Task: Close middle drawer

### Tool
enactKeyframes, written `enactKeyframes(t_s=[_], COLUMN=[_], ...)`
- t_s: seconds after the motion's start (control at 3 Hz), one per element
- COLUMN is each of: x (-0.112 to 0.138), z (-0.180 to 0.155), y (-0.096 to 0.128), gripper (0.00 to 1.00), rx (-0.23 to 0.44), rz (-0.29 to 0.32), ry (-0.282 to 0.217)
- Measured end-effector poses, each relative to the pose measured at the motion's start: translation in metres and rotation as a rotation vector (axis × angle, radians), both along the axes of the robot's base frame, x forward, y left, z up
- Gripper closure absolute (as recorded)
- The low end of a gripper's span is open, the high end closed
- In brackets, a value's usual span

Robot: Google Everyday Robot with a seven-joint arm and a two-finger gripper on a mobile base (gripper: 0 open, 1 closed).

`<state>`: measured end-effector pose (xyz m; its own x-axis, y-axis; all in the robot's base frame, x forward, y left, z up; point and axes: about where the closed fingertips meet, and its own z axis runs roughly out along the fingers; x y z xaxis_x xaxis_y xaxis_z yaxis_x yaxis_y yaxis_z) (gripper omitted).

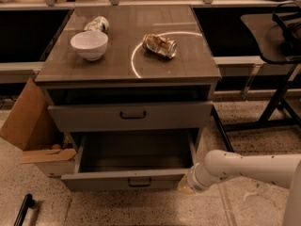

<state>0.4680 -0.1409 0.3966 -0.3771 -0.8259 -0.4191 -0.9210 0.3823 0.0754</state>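
The middle drawer [108, 179] is pulled far out at the bottom of the grey cabinet. It has a low front panel with a small dark bar handle [139, 182], and its deep grey box looks empty. My gripper [186, 186] is at the end of the white arm [244, 167], which reaches in from the right. It sits at the right end of the drawer's front panel, at about the same height. I cannot tell whether it touches the panel.
Above is a taller-fronted drawer [94, 117], out a little. On the cabinet top [117, 62] are a white bowl [89, 44], a crushed can [160, 45] and another can [96, 24]. A cardboard box [28, 126] stands at the left, a black stand [277, 102] at the right.
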Motion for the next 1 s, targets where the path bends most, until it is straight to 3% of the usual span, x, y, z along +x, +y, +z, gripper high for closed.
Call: enactKeyframes(t_s=[1.0], x=[0.049], z=[-0.003], y=[-0.005], gripper=[1.0], rx=[0.013], rz=[-0.03], ry=[-0.109])
